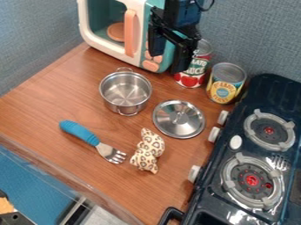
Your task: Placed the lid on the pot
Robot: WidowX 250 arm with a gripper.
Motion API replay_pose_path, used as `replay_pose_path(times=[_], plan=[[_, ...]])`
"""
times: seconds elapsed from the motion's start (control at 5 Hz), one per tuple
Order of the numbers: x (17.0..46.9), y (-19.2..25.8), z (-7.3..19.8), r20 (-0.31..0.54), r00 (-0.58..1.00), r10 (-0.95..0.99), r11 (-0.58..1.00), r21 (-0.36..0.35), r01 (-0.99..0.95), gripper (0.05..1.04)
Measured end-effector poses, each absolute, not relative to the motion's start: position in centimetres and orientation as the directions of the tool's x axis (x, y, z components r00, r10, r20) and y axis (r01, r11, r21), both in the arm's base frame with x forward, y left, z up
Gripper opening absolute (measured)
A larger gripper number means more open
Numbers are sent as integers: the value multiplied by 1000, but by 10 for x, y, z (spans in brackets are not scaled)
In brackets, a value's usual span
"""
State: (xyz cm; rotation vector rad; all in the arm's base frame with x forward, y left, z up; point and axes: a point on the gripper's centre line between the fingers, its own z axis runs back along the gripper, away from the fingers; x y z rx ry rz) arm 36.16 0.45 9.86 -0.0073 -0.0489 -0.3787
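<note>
The black gripper [167, 62] hangs at the top of the camera view, in front of the toy microwave's right side. Its two fingers are spread apart with nothing held between them. Below and to its left, the silver pot [125, 91] stands upright on the wooden counter, uncovered and empty inside. The round metal lid [178, 119] lies flat on the counter with its knob up, to the right of the pot and a little nearer the camera, not touching it.
Behind the pot is a toy microwave [133, 33]. A tomato can [192, 72] and a yellow-labelled can [225, 83] stand behind the lid. A blue-handled fork [82, 133] and leopard-print toy [148, 151] lie in front; a dark stove [206, 193] occupies the right.
</note>
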Motion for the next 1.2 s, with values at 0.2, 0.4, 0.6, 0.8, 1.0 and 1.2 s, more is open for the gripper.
replay_pose_path(times=[0.2, 0.4, 0.6, 0.8, 1.0, 1.2], plan=[[361, 4, 85, 18, 928, -372, 928, -15, 372, 1000], [378, -4, 53, 33, 912, -409, 910, -63, 410, 1000], [388, -14, 34, 37, 914, -404, 914, -20, 405, 1000], [396, -26, 6, 45, 909, -413, 910, 51, 411, 1000], [395, -28, -13, 18, 903, -429, 902, 70, 427, 1000], [393, -28, -22, -1, 900, -437, 898, 58, 436, 1000]])
